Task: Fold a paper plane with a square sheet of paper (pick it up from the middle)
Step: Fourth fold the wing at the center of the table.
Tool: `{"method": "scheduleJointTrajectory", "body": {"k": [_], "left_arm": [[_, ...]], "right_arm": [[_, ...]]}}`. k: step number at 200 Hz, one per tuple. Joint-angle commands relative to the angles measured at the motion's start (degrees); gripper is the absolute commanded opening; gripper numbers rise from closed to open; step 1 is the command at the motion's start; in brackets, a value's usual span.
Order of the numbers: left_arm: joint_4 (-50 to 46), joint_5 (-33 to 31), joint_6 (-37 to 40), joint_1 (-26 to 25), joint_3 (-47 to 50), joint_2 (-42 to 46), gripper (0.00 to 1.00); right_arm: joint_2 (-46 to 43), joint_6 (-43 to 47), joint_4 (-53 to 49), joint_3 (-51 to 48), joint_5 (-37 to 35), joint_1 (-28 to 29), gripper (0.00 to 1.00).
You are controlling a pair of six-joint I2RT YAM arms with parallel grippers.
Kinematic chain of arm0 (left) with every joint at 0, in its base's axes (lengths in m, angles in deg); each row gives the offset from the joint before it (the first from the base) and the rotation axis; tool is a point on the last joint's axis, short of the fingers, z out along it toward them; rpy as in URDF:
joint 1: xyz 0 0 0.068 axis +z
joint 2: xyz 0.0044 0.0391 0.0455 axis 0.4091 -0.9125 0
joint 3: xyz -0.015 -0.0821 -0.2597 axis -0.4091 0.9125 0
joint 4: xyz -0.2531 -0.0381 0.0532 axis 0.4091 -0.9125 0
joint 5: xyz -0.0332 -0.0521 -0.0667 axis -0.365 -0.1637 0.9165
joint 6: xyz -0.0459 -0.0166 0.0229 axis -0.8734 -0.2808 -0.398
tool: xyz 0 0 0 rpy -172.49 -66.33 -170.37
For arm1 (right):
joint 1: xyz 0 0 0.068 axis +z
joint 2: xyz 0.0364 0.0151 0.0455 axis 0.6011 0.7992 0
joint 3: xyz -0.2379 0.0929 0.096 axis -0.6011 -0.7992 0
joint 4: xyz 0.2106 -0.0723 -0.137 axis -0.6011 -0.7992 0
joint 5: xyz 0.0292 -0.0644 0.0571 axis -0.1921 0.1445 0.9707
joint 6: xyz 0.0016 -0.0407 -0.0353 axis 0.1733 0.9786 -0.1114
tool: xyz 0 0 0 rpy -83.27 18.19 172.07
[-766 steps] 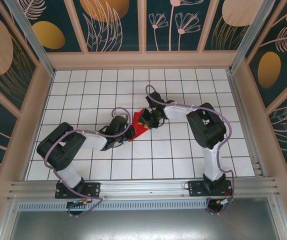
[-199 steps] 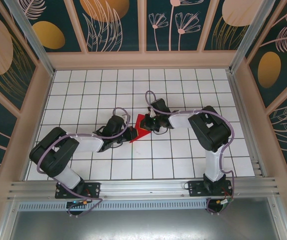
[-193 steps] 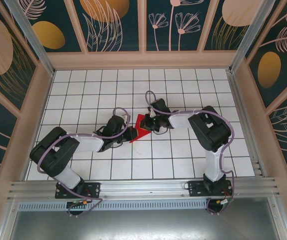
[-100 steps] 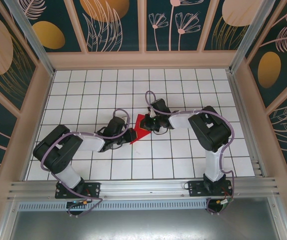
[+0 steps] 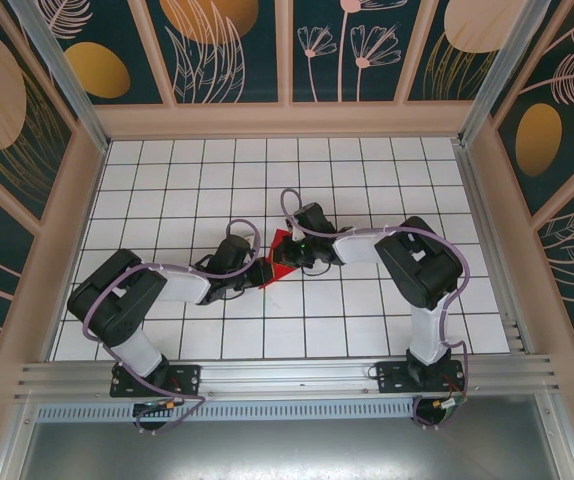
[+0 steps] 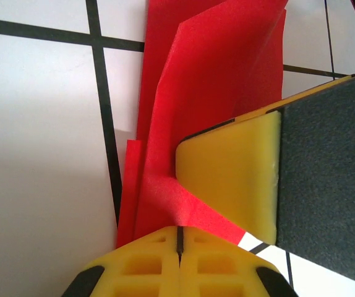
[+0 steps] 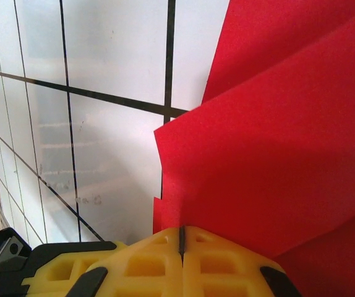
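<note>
Red paper (image 6: 214,74) (creased) in left gripper (image 6: 179,238)

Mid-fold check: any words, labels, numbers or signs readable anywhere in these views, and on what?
None readable. The red paper is plain, the white grid table bears only black lines, and the wall panels carry leaf and flower patterns without lettering. Faint smudges on a tile in the right wrist view are not writing.

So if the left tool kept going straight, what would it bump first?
The left tool is shut on the red paper; just past that, probably the yellow finger of the right tool.
</note>
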Motion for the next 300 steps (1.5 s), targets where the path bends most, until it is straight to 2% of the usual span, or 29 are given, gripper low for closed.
{"method": "scheduleJointTrajectory", "body": {"k": [1, 66, 94, 112, 148, 179, 207, 230, 275, 300], "left_arm": [[-7.7, -2.2, 0.3, 0.2, 1.4, -1.9, 0.00], [-11.8, -1.7, 0.4, 0.2, 1.8, -2.6, 0.00], [-11.7, -1.3, 0.4, 0.1, 2.0, -4.1, 0.00], [-11.6, -1.2, 0.6, 0.2, 1.6, -3.5, 0.00], [-11.0, -1.1, 0.8, 0.2, 1.1, -3.5, 0.00], [-11.2, -1.7, 0.7, 0.1, 0.6, -3.4, 0.00], [-11.1, -1.7, 0.8, 0.2, 0.6, -3.3, 0.00], [-11.2, -1.6, 0.7, 0.2, 0.8, -3.3, 0.00], [-11.2, -1.5, 0.6, 0.1, 1.1, -3.3, 0.00], [-11.6, -1.3, 0.5, 0.1, 1.3, -3.4, 0.00]], "right_arm": [[1.1, 2.0, -0.8, -0.1, -2.3, -0.1, 0.02], [4.5, 7.5, -4.7, 3.5, -6.3, -8.4, 0.01], [5.8, 9.8, -6.2, 6.1, -6.2, -14.6, 0.01], [3.9, 11.5, -7.4, 6.3, -6.2, -15.8, 0.01], [-7.2, 9.8, -4.8, 0.8, -4.1, -15.3, 0.03], [-11.7, 7.1, -2.9, -3.5, -4.9, -9.9, 0.03], [-8.0, 5.0, -1.5, -2.4, -3.3, -4.4, 0.02], [-3.6, 3.7, -0.1, -0.1, -1.7, -2.1, 0.01], [1.6, 4.4, -0.2, 2.4, -1.7, -2.3, 0.00], [3.3, 5.1, -0.7, 2.3, -3.4, -5.5, 0.00]]}}
